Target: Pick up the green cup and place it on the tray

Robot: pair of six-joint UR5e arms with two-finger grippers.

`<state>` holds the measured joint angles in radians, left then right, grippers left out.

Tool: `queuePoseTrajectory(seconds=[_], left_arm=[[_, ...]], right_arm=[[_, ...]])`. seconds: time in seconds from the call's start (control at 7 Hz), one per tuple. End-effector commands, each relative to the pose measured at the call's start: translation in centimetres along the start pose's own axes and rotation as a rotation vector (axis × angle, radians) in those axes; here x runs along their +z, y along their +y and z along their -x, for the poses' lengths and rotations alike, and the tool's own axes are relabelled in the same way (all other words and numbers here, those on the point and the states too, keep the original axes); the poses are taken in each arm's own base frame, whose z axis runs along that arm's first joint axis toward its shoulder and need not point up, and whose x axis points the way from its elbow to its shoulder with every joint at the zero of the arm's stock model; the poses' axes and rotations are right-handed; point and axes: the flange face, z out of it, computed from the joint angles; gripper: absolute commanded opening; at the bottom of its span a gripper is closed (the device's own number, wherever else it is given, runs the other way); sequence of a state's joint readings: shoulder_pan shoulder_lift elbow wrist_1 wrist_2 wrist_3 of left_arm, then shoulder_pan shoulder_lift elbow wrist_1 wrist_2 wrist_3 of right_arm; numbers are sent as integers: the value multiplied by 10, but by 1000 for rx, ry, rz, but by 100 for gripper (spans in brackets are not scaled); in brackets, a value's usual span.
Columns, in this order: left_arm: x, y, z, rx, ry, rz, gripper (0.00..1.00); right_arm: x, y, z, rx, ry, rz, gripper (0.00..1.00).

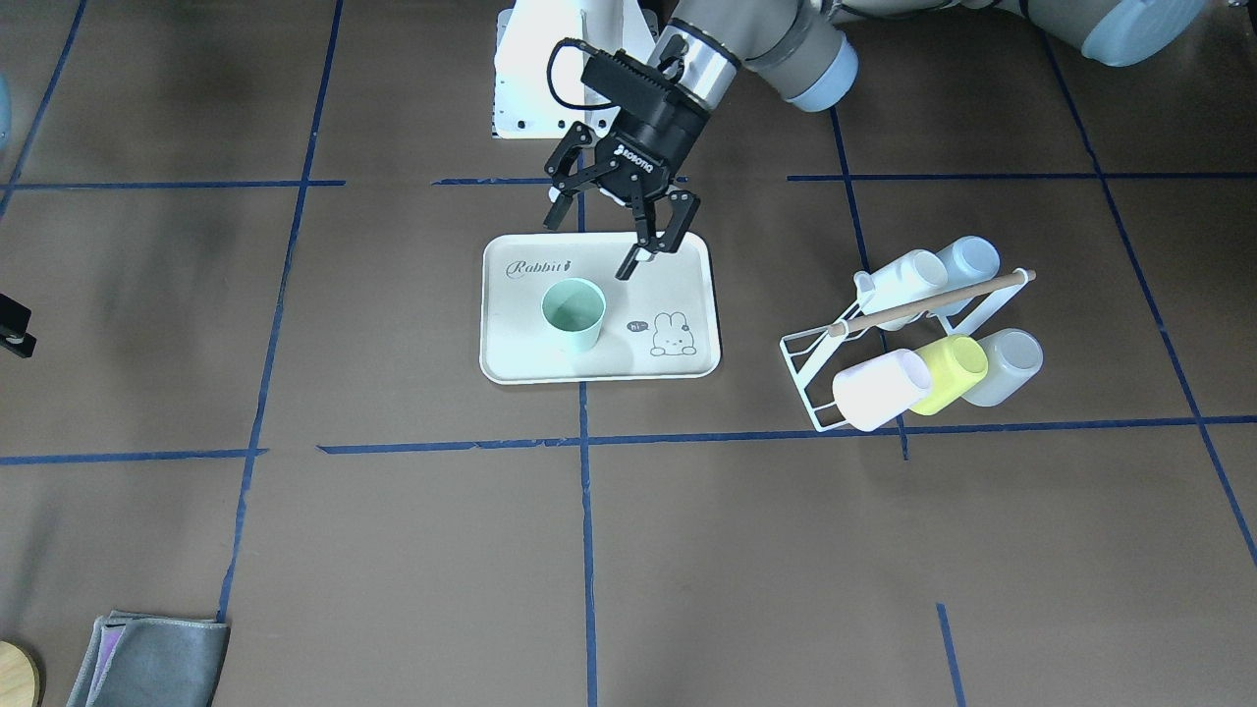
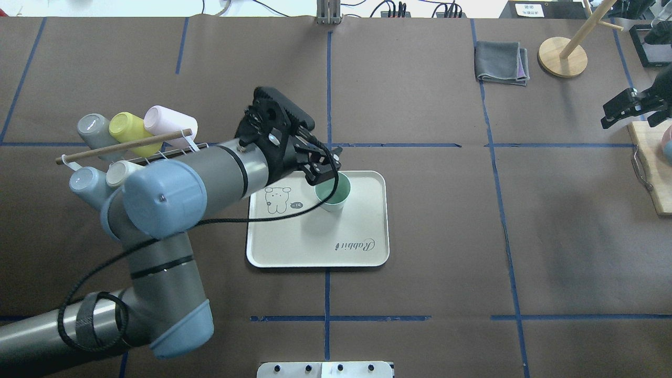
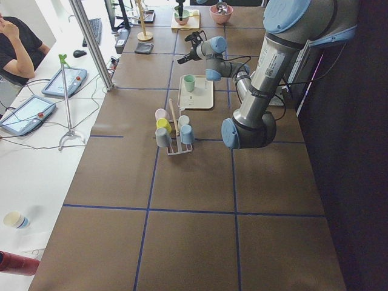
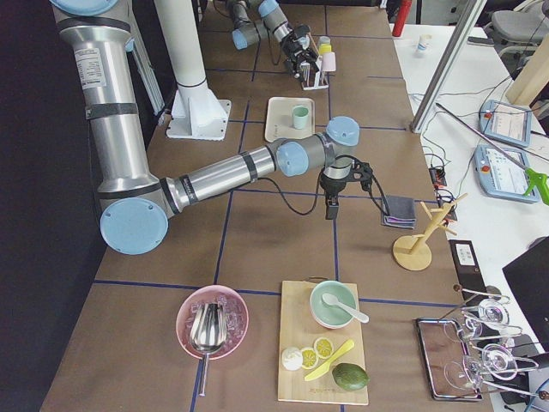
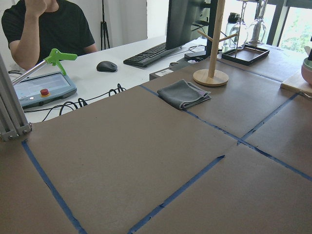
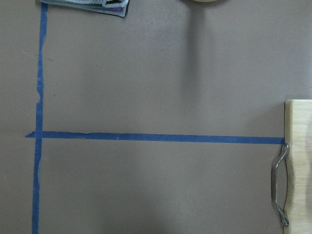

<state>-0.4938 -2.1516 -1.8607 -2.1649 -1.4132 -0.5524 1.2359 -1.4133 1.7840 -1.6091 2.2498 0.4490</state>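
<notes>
The green cup [image 1: 573, 314] stands upright mid-tray [image 1: 599, 365], with bare room all round. The left end effector [image 1: 592, 245] hangs spread wide high over the tray's side away from the robot, clear of the cup. The right end effector [image 2: 607, 116] hangs open and empty, off to the right of the tray.

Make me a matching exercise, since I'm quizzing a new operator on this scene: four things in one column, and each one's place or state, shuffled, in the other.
Things
1. green cup
2. left gripper
3. yellow-green cup
4. grey cloth

Places or states
A. on the white wire rack
B. upright on the tray
C. open, empty, above the tray
D. folded, beside the wooden stand

Pairs: 1-B, 2-C, 3-A, 4-D
</notes>
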Motion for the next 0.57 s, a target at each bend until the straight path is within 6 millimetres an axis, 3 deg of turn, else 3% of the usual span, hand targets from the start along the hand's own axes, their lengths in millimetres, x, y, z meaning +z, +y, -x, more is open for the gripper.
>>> queuePoseTrajectory(seconds=[0.0,0.14,0.43], left_arm=[[-42,-45,77,-42,-52,170,100],[-55,-38,130,-85,-35,264,100],[-122,-35,273,-166,-24,394,100]], right_arm=[[-14,-4,-11,13,-6,-23,100],[-20,-6,-19,24,-8,-34,100],[-32,-7,-39,-45,-6,-48,100]])
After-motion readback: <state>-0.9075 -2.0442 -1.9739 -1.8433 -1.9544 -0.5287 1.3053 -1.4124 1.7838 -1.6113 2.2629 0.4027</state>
